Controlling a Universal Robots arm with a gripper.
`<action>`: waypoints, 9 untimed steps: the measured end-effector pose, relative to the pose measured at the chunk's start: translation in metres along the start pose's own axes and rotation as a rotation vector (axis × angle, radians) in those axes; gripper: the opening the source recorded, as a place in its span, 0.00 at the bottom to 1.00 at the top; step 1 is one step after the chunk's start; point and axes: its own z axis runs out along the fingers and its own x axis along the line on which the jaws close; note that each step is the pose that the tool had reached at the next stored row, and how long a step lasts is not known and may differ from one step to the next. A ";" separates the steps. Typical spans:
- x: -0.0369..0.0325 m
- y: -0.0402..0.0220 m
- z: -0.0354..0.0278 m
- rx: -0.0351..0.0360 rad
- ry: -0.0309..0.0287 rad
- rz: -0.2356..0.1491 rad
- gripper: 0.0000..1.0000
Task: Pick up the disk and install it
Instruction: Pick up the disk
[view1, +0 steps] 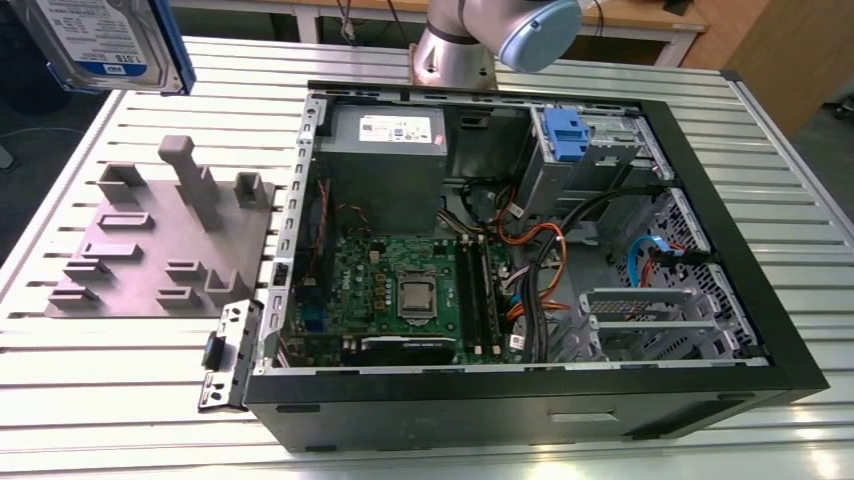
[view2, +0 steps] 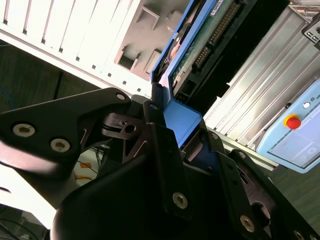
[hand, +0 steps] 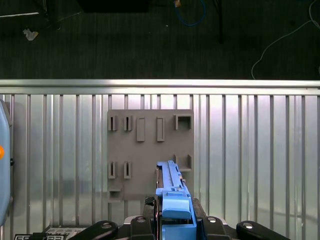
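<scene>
My gripper (hand: 174, 209) was shut tight on the disk (hand: 169, 177), with a black finger (view2: 159, 142) on each side of its blue bracket (view2: 184, 120). I held the disk up in the air, standing on its thin edge, above the grey holder plate (hand: 150, 150) on the metal table (hand: 260, 150).

In the first wrist view I looked straight down past the disk's edge at the plate and its little slots, and at the dark floor (hand: 125, 45) past the table's rim.

The second wrist view showed the disk's green board side (view2: 205, 45) and a pale blue control box with a red button (view2: 292, 121).

The exterior view showed the disk's white-and-blue label (view1: 94, 25) high at the exterior view's left, well apart from the open computer case (view1: 534, 405). Inside the case sat a grey power box (view1: 384, 150), a green main board (view1: 400, 290) and a small blue part (view1: 567, 135). The plate lay just beside the case.
</scene>
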 end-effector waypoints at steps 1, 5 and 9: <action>0.0000 0.0000 0.0000 0.0000 0.0000 0.000 0.37; 0.0000 -0.0010 0.0000 0.0000 0.0000 0.000 0.37; 0.0000 -0.0022 0.0000 0.0000 0.0001 0.000 0.37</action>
